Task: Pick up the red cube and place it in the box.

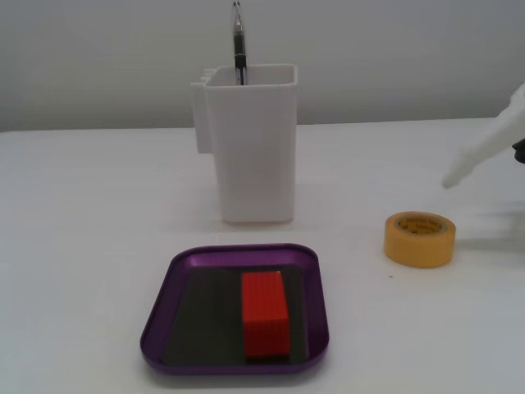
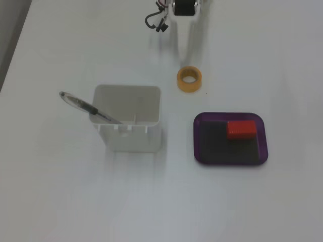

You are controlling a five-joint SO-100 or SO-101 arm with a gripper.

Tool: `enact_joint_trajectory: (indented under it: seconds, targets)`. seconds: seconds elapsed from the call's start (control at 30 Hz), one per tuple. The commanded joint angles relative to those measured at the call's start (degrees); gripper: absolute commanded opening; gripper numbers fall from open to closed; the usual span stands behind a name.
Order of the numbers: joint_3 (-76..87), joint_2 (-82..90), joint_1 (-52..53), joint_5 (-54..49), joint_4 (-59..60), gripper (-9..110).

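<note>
The small bright red-orange rectangular block (image 1: 265, 314), faintly ribbed with grid lines on its faces, lies flat on the dark bottom of the shallow square purple metallic tray with rounded corners (image 1: 161, 312). In a fixed view from above, the block (image 2: 240, 129) sits in the tray's (image 2: 198, 146) upper right part, close to the right rim, with bare dark floor to its left and below it.

My pincer (image 1: 480, 156) enters a fixed view from the right edge as a blurred white shape, above and to the right of the yellow tape roll (image 1: 419, 239); it holds nothing that I can see, and I cannot tell how far its jaws stand apart. From above, my arm (image 2: 187, 20) shows at the top edge, with the tape roll (image 2: 189, 79) just below it.

The tall white plastic container (image 2: 128, 123) with a pen (image 2: 86, 107) stands well to the left of the tray. White table (image 2: 75, 196) lies open below and left of both.
</note>
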Motion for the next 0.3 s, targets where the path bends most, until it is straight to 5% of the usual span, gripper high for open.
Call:
enact_joint_trajectory:
  seconds: [0.0,0.2,0.27]
  targets:
    - [0.88,4.66,-0.35,2.37,-0.70,22]
    - [1.41,4.66,-0.35,2.37,-0.70,-2]
    - [1.41,4.66,-0.35,2.55,-0.70,1]
